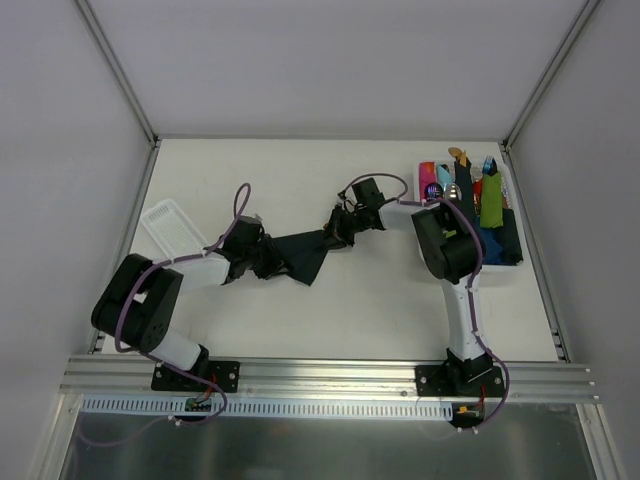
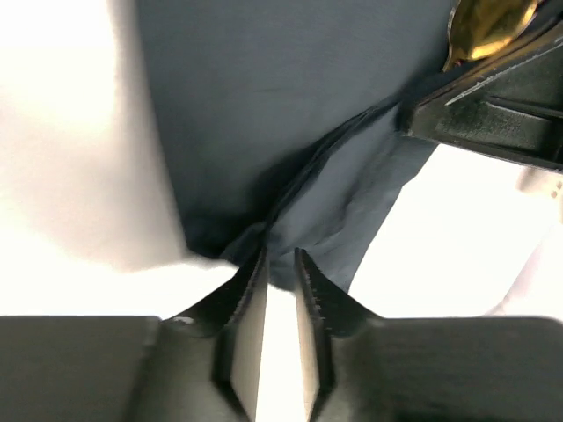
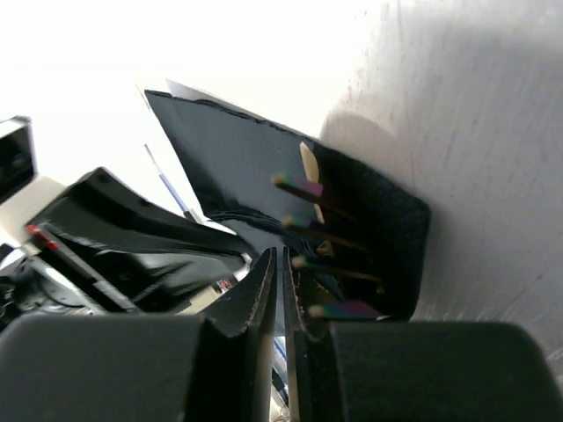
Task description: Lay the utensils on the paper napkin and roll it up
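Observation:
The dark navy paper napkin [image 1: 300, 256] lies partly folded mid-table, between both grippers. My left gripper [image 1: 266, 262] is opening at the napkin's left end; in the left wrist view the jaws [image 2: 280, 257] stand slightly parted at the cloth [image 2: 281, 114]. My right gripper [image 1: 340, 228] holds the right end, its jaws [image 3: 280, 257] almost shut on the sheet's edge [image 3: 229, 149]. The spoon's gold bowl [image 2: 488, 26] shows beside the right gripper's finger [image 2: 493, 114]. The fork's bluish tines [image 3: 303, 186] poke from the fold next to the right jaws.
A white tray [image 1: 516, 262] at the back right holds green, pink and dark rolled bundles [image 1: 492, 205]. A white ribbed lid [image 1: 172, 228] lies at the left. Frame posts stand at the table's far corners.

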